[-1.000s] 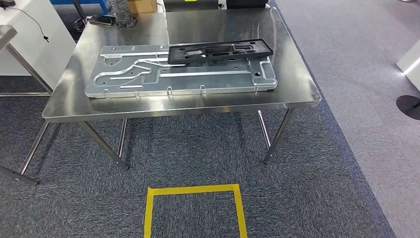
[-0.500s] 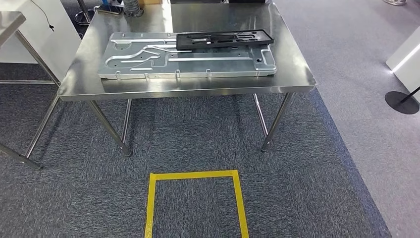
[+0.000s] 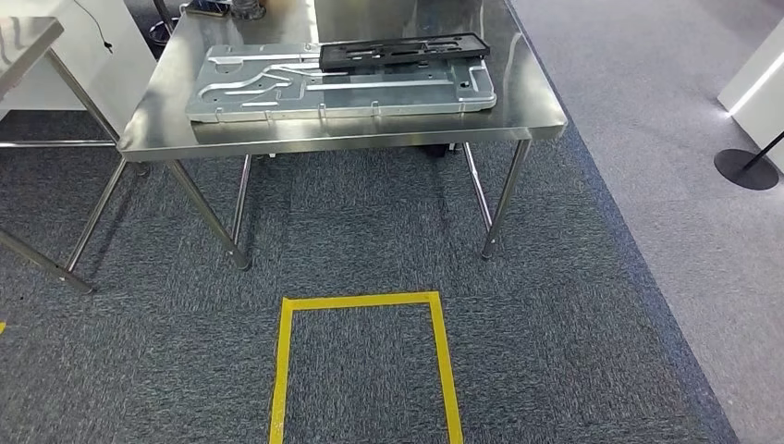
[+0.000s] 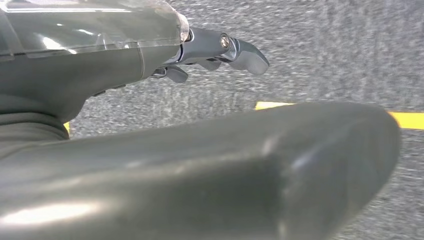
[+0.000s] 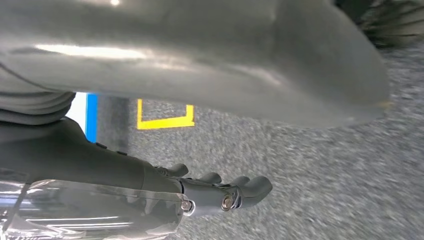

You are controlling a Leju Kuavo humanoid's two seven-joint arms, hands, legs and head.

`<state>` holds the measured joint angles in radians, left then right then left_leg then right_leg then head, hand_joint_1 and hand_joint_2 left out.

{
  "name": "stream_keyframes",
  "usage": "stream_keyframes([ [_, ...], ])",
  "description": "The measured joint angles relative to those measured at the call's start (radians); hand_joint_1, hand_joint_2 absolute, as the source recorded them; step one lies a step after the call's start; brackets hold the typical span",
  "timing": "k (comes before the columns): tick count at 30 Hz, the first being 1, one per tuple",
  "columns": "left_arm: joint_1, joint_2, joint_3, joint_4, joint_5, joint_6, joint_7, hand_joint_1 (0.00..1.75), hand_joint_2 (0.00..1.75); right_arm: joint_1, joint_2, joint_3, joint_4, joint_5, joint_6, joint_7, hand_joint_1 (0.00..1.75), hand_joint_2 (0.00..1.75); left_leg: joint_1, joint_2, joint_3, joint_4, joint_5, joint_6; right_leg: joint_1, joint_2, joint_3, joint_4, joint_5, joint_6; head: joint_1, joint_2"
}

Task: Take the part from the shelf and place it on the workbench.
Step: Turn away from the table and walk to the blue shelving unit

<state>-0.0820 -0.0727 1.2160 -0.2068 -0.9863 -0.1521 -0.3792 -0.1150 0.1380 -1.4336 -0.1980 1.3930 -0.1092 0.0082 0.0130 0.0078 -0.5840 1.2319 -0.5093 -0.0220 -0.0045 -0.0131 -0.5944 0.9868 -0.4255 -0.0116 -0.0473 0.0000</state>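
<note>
Resting on the silver plate (image 3: 342, 88) on the surface (image 3: 527, 111), the black part (image 3: 402, 51) looks placed. Left hand (image 4: 220, 50) and right hand (image 5: 225, 192) hang loose, holding nothing. Next: go for another.

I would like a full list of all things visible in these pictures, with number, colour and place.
workbench: one, steel, ahead on the carpet
metal plate: one, silver, flat on the workbench
black part: one, black, lying on the plate's far edge
tape square: one, yellow, on the carpet in front of the workbench
round base: one, black, on the floor at far right
second table: one, steel, at far left
left hand: one, grey, above the carpet, holding nothing
right hand: one, grey, above the carpet, holding nothing
</note>
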Motion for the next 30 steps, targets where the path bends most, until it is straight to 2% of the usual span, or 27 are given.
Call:
stream_keyframes([
  [1,-0.004,0.0,-0.002,0.0,0.001,-0.001,-0.001,0.0,0.0,0.0,0.001,0.0,0.0,-0.001,0.005,0.0,0.0,0.0,-0.001,-0.001,0.065,-0.078,-0.001,0.003,0.001,0.0,-0.017,0.01,0.008,0.004,0.0,0.0],
  [2,-0.008,-0.001,-0.003,0.0,0.003,-0.002,-0.002,0.0,0.0,-0.001,0.001,0.0,0.0,-0.003,0.01,0.0,0.0,0.0,-0.002,-0.002,0.123,-0.158,-0.021,0.009,0.003,0.0,-0.03,0.019,0.015,0.01,0.0,0.0],
  [3,-0.012,-0.001,-0.003,0.0,0.006,-0.001,-0.003,0.0,0.0,-0.002,0.001,0.0,0.0,-0.005,0.015,-0.001,0.0,0.0,-0.004,-0.003,0.163,-0.22,-0.046,0.017,0.005,0.0,-0.039,0.024,0.024,0.016,0.0,0.0],
  [4,-0.013,-0.002,-0.003,0.0,0.009,0.0,-0.003,0.0,0.0,-0.002,0.001,0.0,0.0,-0.007,0.021,-0.002,0.0,0.0,-0.006,-0.002,0.181,-0.258,-0.062,0.025,0.005,-0.001,-0.046,0.026,0.033,0.022,0.0,0.0],
  [6,-0.01,-0.004,-0.003,0.0,0.016,0.005,0.005,0.0,0.0,0.0,0.0,0.0,0.0,-0.011,0.031,-0.002,0.0,0.0,-0.007,0.001,0.169,-0.267,-0.057,0.043,0.001,0.0,-0.057,0.028,0.045,0.036,0.0,0.0],
  [7,-0.007,-0.005,-0.002,0.0,0.018,0.009,0.014,0.0,0.0,0.002,0.0,0.0,0.0,-0.013,0.037,-0.002,0.0,0.0,-0.006,0.003,0.161,-0.268,-0.046,0.051,-0.001,0.002,-0.066,0.044,0.029,0.041,0.0,0.0],
  [8,-0.006,-0.006,-0.002,0.0,0.021,0.014,0.024,0.0,0.0,0.005,-0.001,0.0,0.0,-0.017,0.043,-0.002,0.0,0.0,-0.006,0.005,0.151,-0.269,-0.035,0.058,-0.003,0.003,-0.081,0.08,-0.002,0.046,0.0,0.0],
  [9,-0.006,-0.006,0.0,0.0,0.023,0.019,0.035,0.0,0.0,0.006,-0.001,-0.001,0.0,-0.022,0.049,-0.004,0.0,0.0,-0.006,0.006,0.14,-0.268,-0.025,0.062,-0.004,0.005,-0.101,0.135,-0.047,0.049,0.0,0.0],
  [10,-0.005,-0.006,0.001,0.0,0.026,0.025,0.047,0.0,0.0,0.008,-0.001,-0.001,0.0,-0.027,0.055,-0.008,0.0,0.0,-0.008,0.007,0.128,-0.267,-0.016,0.064,-0.005,0.006,-0.123,0.204,-0.093,0.052,0.0,0.0],
  [11,-0.005,-0.006,0.003,0.0,0.029,0.03,0.059,0.0,0.0,0.009,-0.001,-0.001,0.0,-0.031,0.061,-0.013,0.0,0.0,-0.01,0.007,0.116,-0.266,-0.007,0.065,-0.006,0.007,-0.139,0.265,-0.127,0.054,0.0,0.0],
  [12,-0.004,-0.006,0.005,0.0,0.031,0.034,0.07,0.0,0.0,0.009,-0.001,-0.002,0.0,-0.033,0.065,-0.017,0.0,0.44,-0.011,0.007,0.105,-0.264,0.001,0.065,-0.007,0.008,-0.139,0.299,-0.143,0.055,0.0,0.0],
  [13,-0.004,-0.007,0.008,0.0,0.032,0.037,0.08,0.0,0.44,0.009,-0.001,-0.002,0.0,-0.035,0.069,-0.02,0.0,0.87,-0.013,0.007,0.095,-0.262,0.008,0.064,-0.007,0.008,-0.118,0.295,-0.142,0.054,0.0,0.0],
  [14,-0.004,-0.007,0.01,0.0,0.032,0.039,0.086,0.0,0.87,0.009,-0.002,-0.002,0.0,-0.036,0.072,-0.021,0.0,1.31,-0.014,0.007,0.087,-0.26,0.013,0.063,-0.006,0.008,-0.077,0.25,-0.124,0.05,0.0,0.0],
  [15,-0.004,-0.007,0.012,0.0,0.032,0.041,0.091,0.0,1.31,0.008,-0.002,-0.002,0.0,-0.037,0.073,-0.022,0.0,1.75,-0.015,0.007,0.082,-0.257,0.017,0.062,-0.005,0.008,-0.022,0.178,-0.101,0.044,0.0,0.0],
  [16,-0.005,-0.008,0.014,0.0,0.032,0.043,0.095,0.0,1.75,0.007,-0.004,-0.002,0.0,-0.038,0.075,-0.022,0.0,1.75,-0.018,0.007,0.077,-0.254,0.02,0.06,-0.001,0.008,0.03,0.101,-0.086,0.035,0.0,0.0],
  [17,-0.005,-0.01,0.015,0.0,0.032,0.045,0.098,0.0,1.75,0.006,-0.006,-0.002,-0.001,-0.038,0.075,-0.022,0.0,1.75,-0.019,0.007,0.073,-0.251,0.023,0.056,0.002,0.006,0.067,0.041,-0.075,0.027,0.0,0.0],
  [18,-0.006,-0.011,0.016,0.0,0.032,0.046,0.1,0.0,1.75,0.005,-0.007,-0.002,-0.001,-0.039,0.075,-0.021,0.0,1.75,-0.019,0.008,0.07,-0.249,0.026,0.052,0.006,0.005,0.087,0.006,-0.071,0.021,0.0,0.0],
  [20,-0.007,-0.012,0.018,0.0,0.032,0.047,0.101,0.0,1.75,0.006,-0.009,-0.002,-0.001,-0.04,0.075,-0.021,0.0,1.75,-0.018,0.009,0.066,-0.248,0.031,0.042,0.009,0.003,0.088,-0.009,-0.067,0.014,0.0,0.0],
  [22,-0.008,-0.012,0.018,0.0,0.032,0.047,0.1,0.0,1.75,0.007,-0.009,-0.002,-0.001,-0.035,0.073,-0.015,0.0,1.75,-0.018,0.007,0.06,-0.242,0.024,0.033,0.006,0.002,0.087,-0.017,-0.058,0.009,0.0,0.0],
  [25,-0.008,-0.014,0.019,0.0,0.033,0.047,0.096,0.0,1.75,0.007,-0.011,-0.001,-0.001,-0.028,0.069,0.003,0.0,1.75,-0.016,0.003,0.053,-0.246,0.026,0.038,0.008,0.005,0.079,-0.013,-0.056,0.012,0.0,0.0],
  [26,-0.009,-0.014,0.019,0.0,0.033,0.047,0.095,0.0,1.75,0.008,-0.012,-0.001,-0.001,-0.028,0.068,0.007,0.0,1.31,-0.015,0.003,0.054,-0.251,0.034,0.041,0.009,0.006,0.076,-0.01,-0.057,0.011,0.0,0.0],
  [29,-0.009,-0.014,0.02,0.0,0.037,0.047,0.094,0.0,1.75,0.008,-0.013,-0.001,-0.001,-0.037,0.067,0.008,0.0,0.0,-0.013,0.003,0.051,-0.25,0.041,0.034,0.011,0.006,0.073,-0.007,-0.055,0.007,0.0,0.0],
  [30,-0.009,-0.014,0.02,0.0,0.039,0.045,0.093,0.0,1.75,0.008,-0.014,-0.001,-0.001,-0.041,0.069,0.005,0.0,0.44,-0.012,0.003,0.05,-0.25,0.042,0.032,0.012,0.006,0.071,-0.007,-0.054,0.006,0.0,0.0],
])
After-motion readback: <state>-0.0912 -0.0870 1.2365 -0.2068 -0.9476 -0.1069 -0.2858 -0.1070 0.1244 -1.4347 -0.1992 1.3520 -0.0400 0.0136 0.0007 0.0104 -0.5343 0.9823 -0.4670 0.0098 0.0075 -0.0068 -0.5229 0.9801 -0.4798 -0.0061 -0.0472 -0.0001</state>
